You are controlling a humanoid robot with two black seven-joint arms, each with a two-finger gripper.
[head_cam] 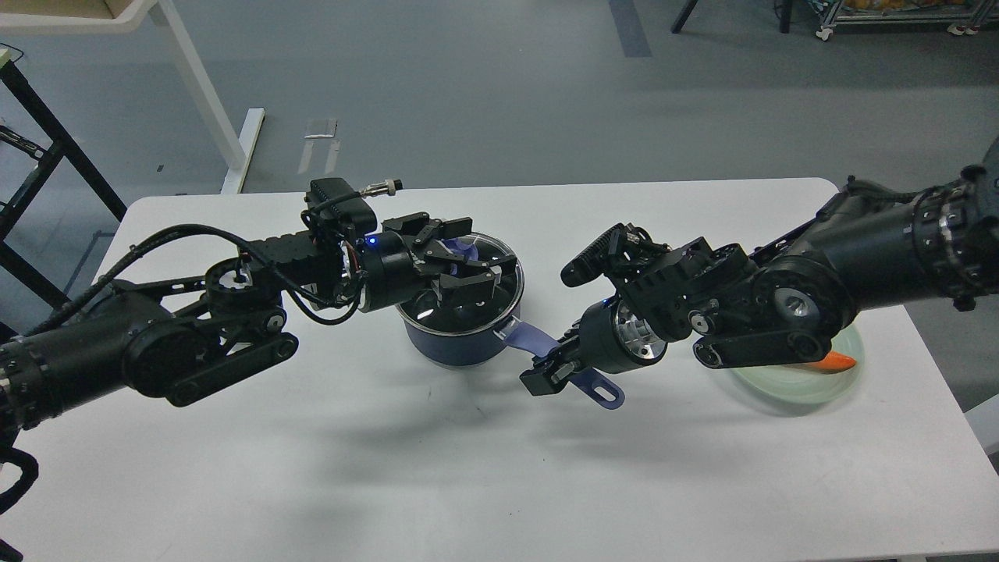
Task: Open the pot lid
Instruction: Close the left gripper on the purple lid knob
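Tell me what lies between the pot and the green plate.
In the head view: the pot's lavender handle and the right gripper closed on it, short of the plate.

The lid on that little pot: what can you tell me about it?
The lid is a round clear glass disc with a steel rim, lying flat on the dark navy pot and as wide as it. Its purple-blue knob shows between the fingers of the left tool, which hides much of the glass.
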